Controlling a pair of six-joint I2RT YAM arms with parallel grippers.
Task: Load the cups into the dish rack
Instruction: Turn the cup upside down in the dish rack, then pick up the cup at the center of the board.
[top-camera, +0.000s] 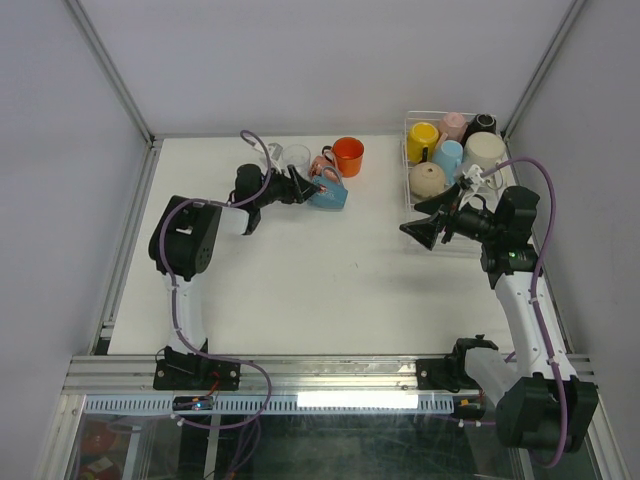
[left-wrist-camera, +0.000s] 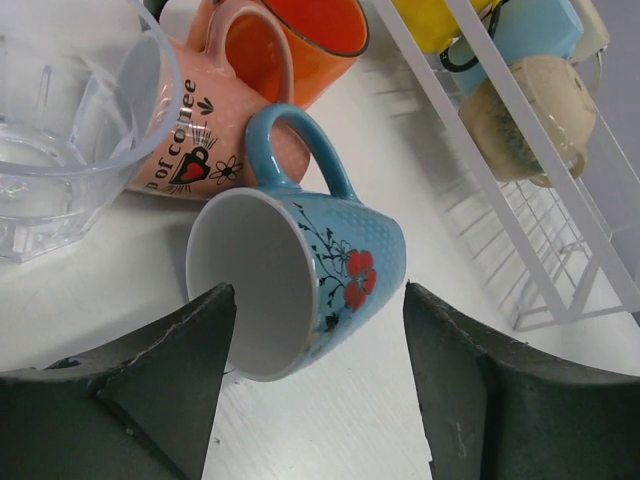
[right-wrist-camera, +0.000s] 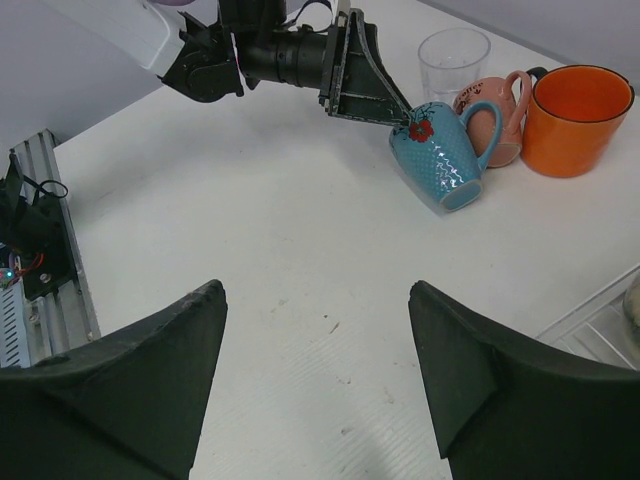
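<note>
A blue flowered mug (top-camera: 330, 195) (left-wrist-camera: 300, 270) (right-wrist-camera: 440, 155) leans tilted on the table, mouth toward my left gripper (top-camera: 305, 185) (left-wrist-camera: 315, 300). That gripper is open, with one finger at the mug's rim and the other beside its body. Behind it stand a pink mug (top-camera: 323, 167) (left-wrist-camera: 200, 150), an orange mug (top-camera: 348, 156) (left-wrist-camera: 310, 40) and a clear tumbler (top-camera: 296, 156) (left-wrist-camera: 60, 140). The dish rack (top-camera: 407, 170) (left-wrist-camera: 560, 172) at the back right holds several mugs, among them yellow (top-camera: 422, 140), light blue (top-camera: 449, 158) and beige (top-camera: 484, 152). My right gripper (top-camera: 420, 218) (right-wrist-camera: 315, 295) is open and empty over bare table, left of the rack.
Grey walls enclose the table on three sides. A metal rail (top-camera: 300, 375) runs along the near edge by the arm bases. The left arm (right-wrist-camera: 280, 55) shows in the right wrist view, reaching toward the blue mug.
</note>
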